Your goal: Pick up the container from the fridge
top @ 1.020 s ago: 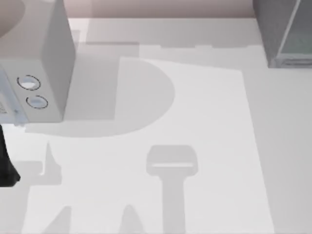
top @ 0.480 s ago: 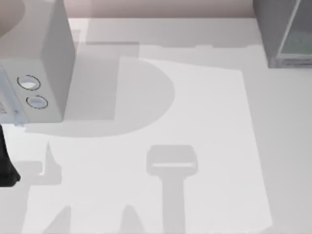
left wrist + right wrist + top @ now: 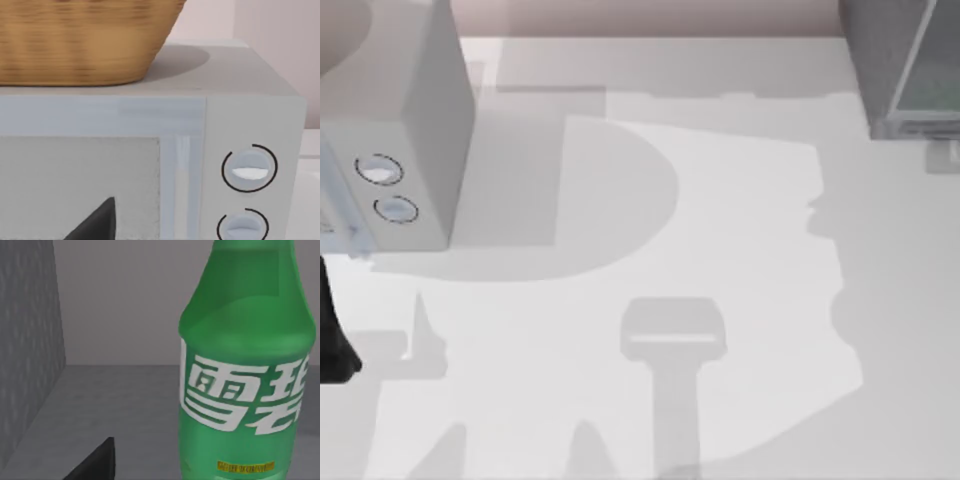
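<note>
The container (image 3: 245,365) is a bright green bottle with white lettering. It stands upright on the fridge's grey floor (image 3: 120,405), close in front of my right wrist camera, with a dark wall (image 3: 25,340) beside it. A dark part of my right gripper (image 3: 95,464) shows low in that view, short of the bottle and apart from it. From above, the fridge (image 3: 905,70) sits at the table's far right corner, and a small pale piece (image 3: 945,155) pokes out just in front of it. My left arm (image 3: 332,340) is parked at the left edge.
A light grey microwave (image 3: 410,130) with two round dials (image 3: 248,169) fills the far left. A wicker basket (image 3: 80,40) rests on top of it. The white table (image 3: 650,230) stretches between microwave and fridge, crossed by shadows.
The shadow edge on the table's right side has shifted and grown jagged. A small pale piece has appeared in front of the fridge. The left arm has not moved.
</note>
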Motion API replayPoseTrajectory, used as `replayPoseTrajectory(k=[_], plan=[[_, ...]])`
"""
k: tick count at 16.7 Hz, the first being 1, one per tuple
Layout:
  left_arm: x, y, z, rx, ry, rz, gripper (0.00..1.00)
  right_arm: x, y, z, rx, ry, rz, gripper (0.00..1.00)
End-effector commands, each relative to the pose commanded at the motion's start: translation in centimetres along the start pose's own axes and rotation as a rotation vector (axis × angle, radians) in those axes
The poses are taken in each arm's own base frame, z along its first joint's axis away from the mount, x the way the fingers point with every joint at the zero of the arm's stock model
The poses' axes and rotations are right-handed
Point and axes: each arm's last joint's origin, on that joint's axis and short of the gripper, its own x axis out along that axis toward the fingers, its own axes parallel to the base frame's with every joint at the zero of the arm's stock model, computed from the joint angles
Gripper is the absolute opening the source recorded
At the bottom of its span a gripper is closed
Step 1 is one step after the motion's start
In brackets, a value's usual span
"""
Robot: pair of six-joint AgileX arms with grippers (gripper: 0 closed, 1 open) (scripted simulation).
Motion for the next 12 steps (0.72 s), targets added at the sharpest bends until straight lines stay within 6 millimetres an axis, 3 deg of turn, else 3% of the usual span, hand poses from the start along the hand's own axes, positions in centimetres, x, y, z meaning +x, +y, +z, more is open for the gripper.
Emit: replayPoseTrajectory(k=[4, 12], plan=[[0.0, 0.0, 0.0, 0.0, 0.0, 0.0, 1.0, 0.3, -0.1, -0.1, 0.0, 0.001, -0.001, 1.0], [0.0, 0.0, 0.0, 0.0, 0.0, 0.0, 1.0, 5.9, 0.0, 0.0, 0.0, -0.001, 0.0, 1.0]])
